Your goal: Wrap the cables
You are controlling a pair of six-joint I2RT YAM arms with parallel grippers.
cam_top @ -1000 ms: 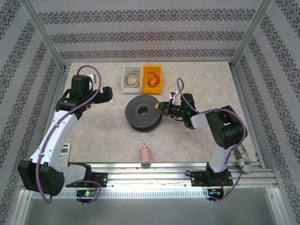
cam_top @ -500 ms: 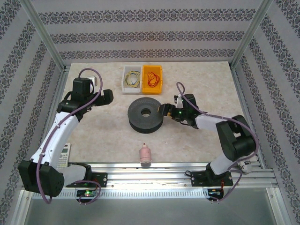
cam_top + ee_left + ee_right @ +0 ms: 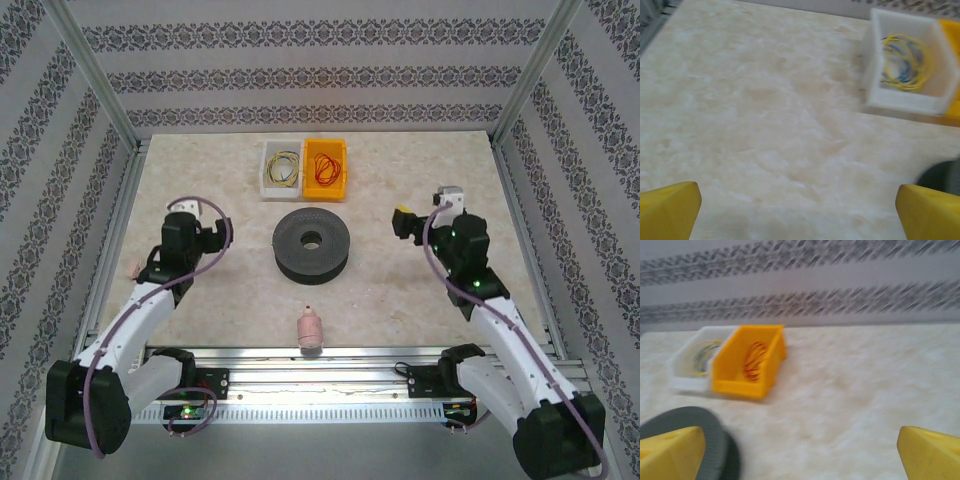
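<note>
obstacles: spool (image 3: 312, 244) mid-table; white bin (image 3: 266, 185), yellow bin (image 3: 344, 172) behind it; pink bottle (image 3: 310, 330) in front | free: table (image 3: 390, 300) either side

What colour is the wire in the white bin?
The wire is mainly yellow; clearest in left wrist view.

L gripper (image 3: 800, 215) jaws wide apart over table (image 3: 765, 115). White bin (image 3: 905, 102) top R w/ coiled yellow cables (image 3: 905, 62) inside. Dark spool (image 3: 942, 175) edge lower R, blurred.

Beige marbled table (image 3: 420, 170) (aluminium-framed), striped patterned walls (image 3: 320, 80) around.
</note>
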